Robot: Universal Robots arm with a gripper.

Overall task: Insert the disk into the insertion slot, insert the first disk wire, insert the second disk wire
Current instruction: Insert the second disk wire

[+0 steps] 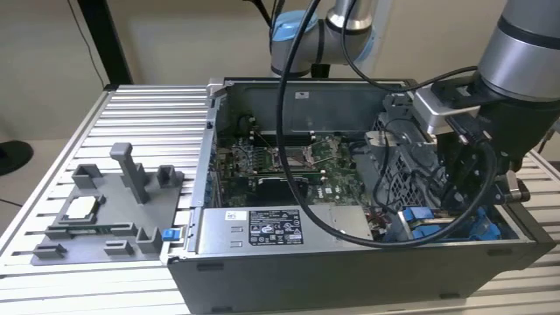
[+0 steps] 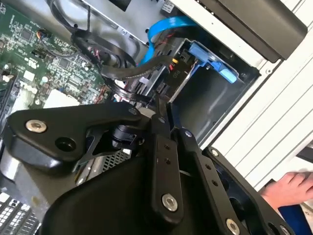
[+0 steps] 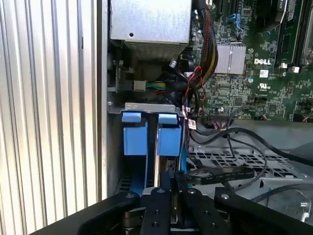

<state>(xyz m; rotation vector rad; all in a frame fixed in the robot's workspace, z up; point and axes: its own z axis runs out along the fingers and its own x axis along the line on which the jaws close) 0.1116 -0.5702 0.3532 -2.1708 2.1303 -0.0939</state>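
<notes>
Gripping: we see the gripper [image 2: 160, 103] low in the case [image 1: 350, 275] corner, its fingers [image 3: 164, 196] drawn together; whether anything is pinched between them we cannot tell.
Disk: we find the disk [image 3: 168, 134] just past the fingertips, standing on edge in its blue frame, seated down in the slot [image 3: 146, 106].
Slot: grey metal bay against the case wall, at the exterior view's right front corner, beside the power box [image 1: 280, 226].
Wires: we note a black cable [image 2: 127, 73] running close to the fingertips and a blue flat cable [image 2: 166, 24] curving over the disk's far end; whether either is plugged in we cannot tell.
Board: green circuit board [image 1: 289, 164] lies on the case floor, behind the power box.
Hand: a person's hand [image 2: 291, 188] rests on the ribbed table outside the case wall in the second wrist view.
Table: ribbed metal table [image 1: 149, 111] carries the case; a grey holder tray [image 1: 105, 216] sits on it at the exterior view's left, well apart from the case corner.
Arm: we see the arm [image 1: 525, 46] coming down from the exterior view's upper right.
</notes>
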